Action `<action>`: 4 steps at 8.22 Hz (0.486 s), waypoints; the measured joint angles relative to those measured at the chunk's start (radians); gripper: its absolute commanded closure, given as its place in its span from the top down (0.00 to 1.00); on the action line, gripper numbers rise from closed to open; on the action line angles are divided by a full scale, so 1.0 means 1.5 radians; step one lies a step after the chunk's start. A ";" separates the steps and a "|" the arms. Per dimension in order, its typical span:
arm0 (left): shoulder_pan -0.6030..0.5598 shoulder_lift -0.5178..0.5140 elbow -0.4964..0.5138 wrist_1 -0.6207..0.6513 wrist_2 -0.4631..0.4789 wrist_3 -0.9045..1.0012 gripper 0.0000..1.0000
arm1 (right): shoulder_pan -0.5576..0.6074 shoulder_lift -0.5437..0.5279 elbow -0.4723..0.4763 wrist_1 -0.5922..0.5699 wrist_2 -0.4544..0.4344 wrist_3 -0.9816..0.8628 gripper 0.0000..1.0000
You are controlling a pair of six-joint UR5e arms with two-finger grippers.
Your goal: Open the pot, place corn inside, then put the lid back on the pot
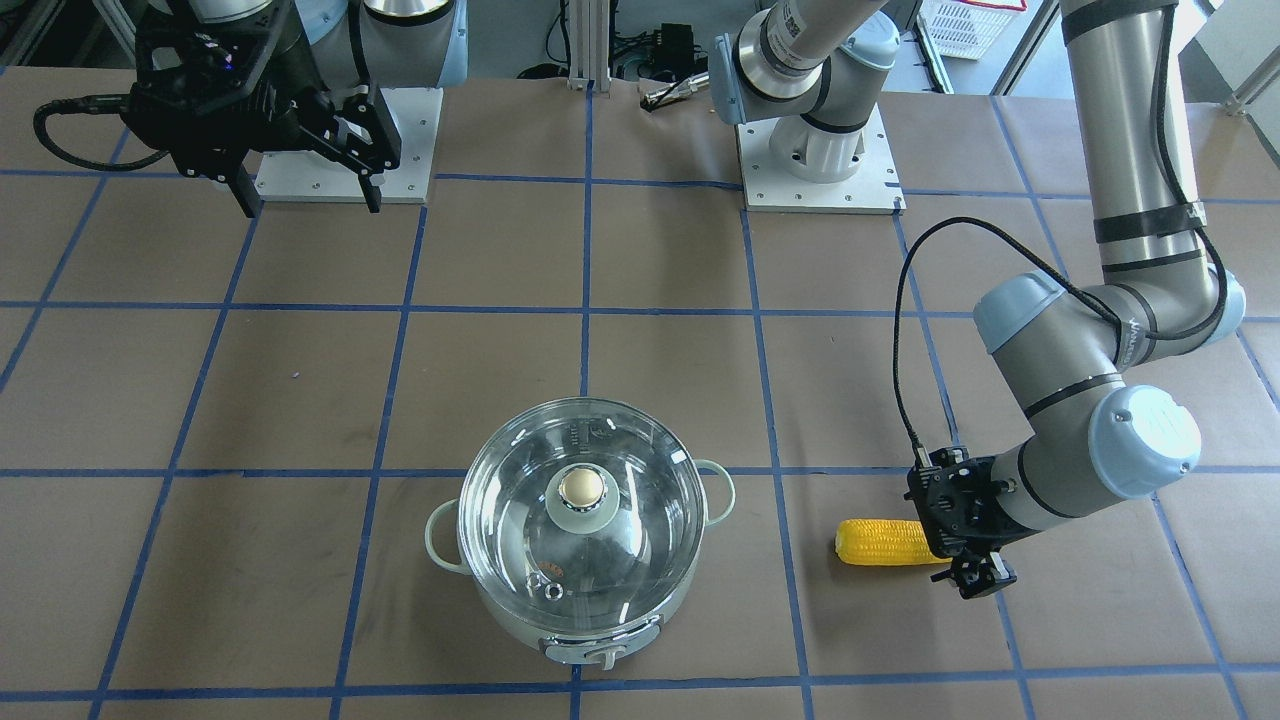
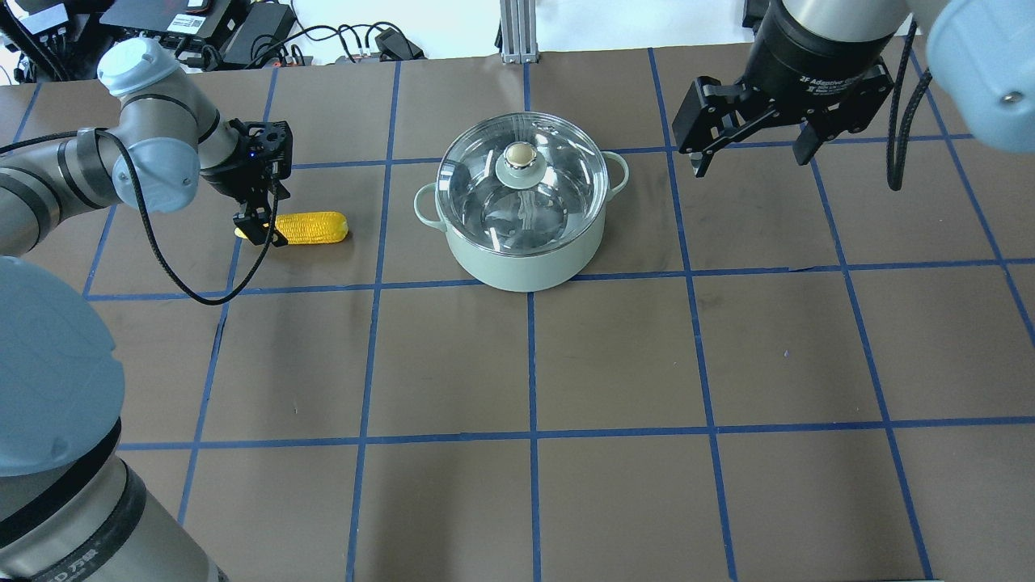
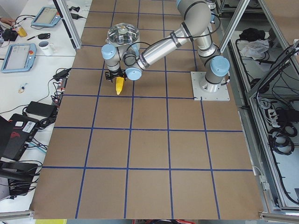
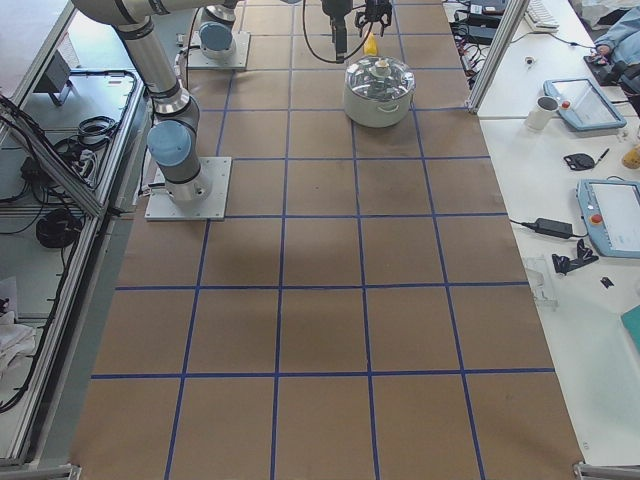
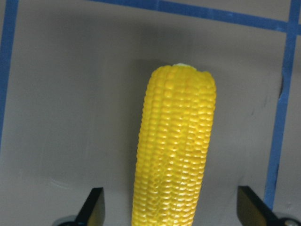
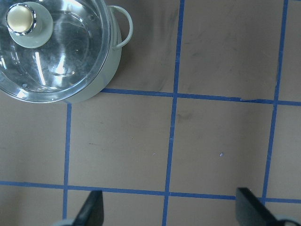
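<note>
Inspection found the round pale mint-green electric pot [image 2: 525, 259] standing at the centre of the brown paper-covered table [image 2: 614, 364], on its far half as seen from the robot. The clear glass domed lid [image 2: 477, 194] with its beige-gold ball knob sat squarely on the pot's rim, so the opening step was not yet done.

The bright yellow toy corn cob [image 2: 311, 228] lay flat on the table, well to the left of the pot, with its long axis pointing toward the pot.

The left gripper [image 2: 263, 217] was low at the cob's far-left end. In its wrist view the fingers [image 5: 94, 209] stood wide apart on either side of the cob, with a gap showing on each side. It was not clamped on anything.

The right gripper [image 2: 748, 153] hung above the table to the right of the pot, its jaws spread and empty. Its wrist view showed the pot and lid off to the left of its line.

Judgement: the step in hand was the approach to the corn, with the lid removal outstanding. The left jaws needed to close on the cob's body for a firm hold. The right gripper needed to shift left until it was over the knob, descend, close on the knob and lift the lid clear before the corn could be carried across. A rounded knob invited slipping if the grip was off-centre.
</note>
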 measured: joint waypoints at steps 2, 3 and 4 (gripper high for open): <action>0.000 -0.012 0.000 0.000 0.000 0.001 1.00 | 0.000 0.001 0.001 0.001 0.002 0.000 1.00; 0.000 -0.017 0.000 0.000 0.000 0.001 0.99 | 0.000 0.002 0.001 -0.001 0.004 0.000 1.00; 0.000 -0.020 -0.001 0.000 0.001 -0.001 0.75 | 0.000 0.005 0.000 -0.003 0.004 0.002 1.00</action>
